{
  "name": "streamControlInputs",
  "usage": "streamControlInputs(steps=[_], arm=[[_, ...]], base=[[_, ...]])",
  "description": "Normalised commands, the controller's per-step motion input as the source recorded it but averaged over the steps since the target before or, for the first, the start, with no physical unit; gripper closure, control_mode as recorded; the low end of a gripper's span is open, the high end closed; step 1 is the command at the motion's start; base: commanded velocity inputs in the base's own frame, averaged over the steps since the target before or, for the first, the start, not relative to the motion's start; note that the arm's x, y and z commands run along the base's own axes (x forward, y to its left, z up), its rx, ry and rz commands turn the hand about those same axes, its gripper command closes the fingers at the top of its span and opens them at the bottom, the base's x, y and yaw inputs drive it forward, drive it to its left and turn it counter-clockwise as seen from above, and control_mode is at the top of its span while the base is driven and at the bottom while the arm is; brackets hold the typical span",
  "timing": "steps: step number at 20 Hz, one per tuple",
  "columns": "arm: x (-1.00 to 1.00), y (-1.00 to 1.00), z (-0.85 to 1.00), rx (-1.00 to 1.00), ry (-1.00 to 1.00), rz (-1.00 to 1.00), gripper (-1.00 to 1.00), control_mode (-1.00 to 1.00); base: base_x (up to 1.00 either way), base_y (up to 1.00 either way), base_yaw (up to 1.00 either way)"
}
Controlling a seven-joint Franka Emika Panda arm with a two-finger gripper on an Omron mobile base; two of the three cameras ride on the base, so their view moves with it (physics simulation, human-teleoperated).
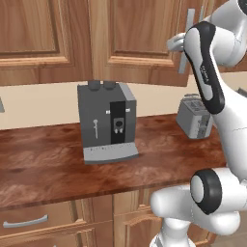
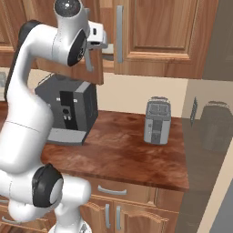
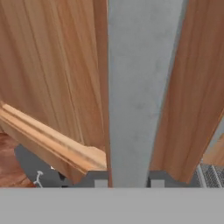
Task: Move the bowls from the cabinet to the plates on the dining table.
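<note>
Jaws on cabinet handle (image 3: 133,96) — door (image 2: 75,68) ajar

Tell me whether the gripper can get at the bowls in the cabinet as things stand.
Probably not yet. The gripper is closed on the grey bar handle of a cabinet door that stands only partly swung out, and no bowl is in sight; the door likely needs opening further first.

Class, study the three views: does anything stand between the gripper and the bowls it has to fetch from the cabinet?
Yes. The cabinet door does: the gripper is closed on its grey bar handle, and the door is swung partly out. No bowl is visible yet.
</note>
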Motion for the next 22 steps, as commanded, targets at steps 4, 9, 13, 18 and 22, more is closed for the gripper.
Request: streamControlInputs(steps=[4, 9, 13, 18, 22], arm=[[-0.53, 0.51, 0.00, -0.01, 0.00, 0.04, 1.00, -1.00], [-0.44, 0.54, -0.05, 0.00, 0.00, 0.03, 1.00, -1.00], [-0.35, 0.53, -0.09, 0.00, 0.00, 0.02, 1.00, -1.00], [-0.35, 0.53, -0.12, 0.00, 0.00, 0.02, 1.00, -1.00], [-0.34, 0.53, -0.13, 0.00, 0.00, 0.03, 1.00, -1.00]], base=[[0.00, 0.00, 0.00], [0.00, 0.00, 0.00], [0.00, 0.00, 0.00], [0.00, 0.00, 0.00], [0.00, 0.00, 0.00]])
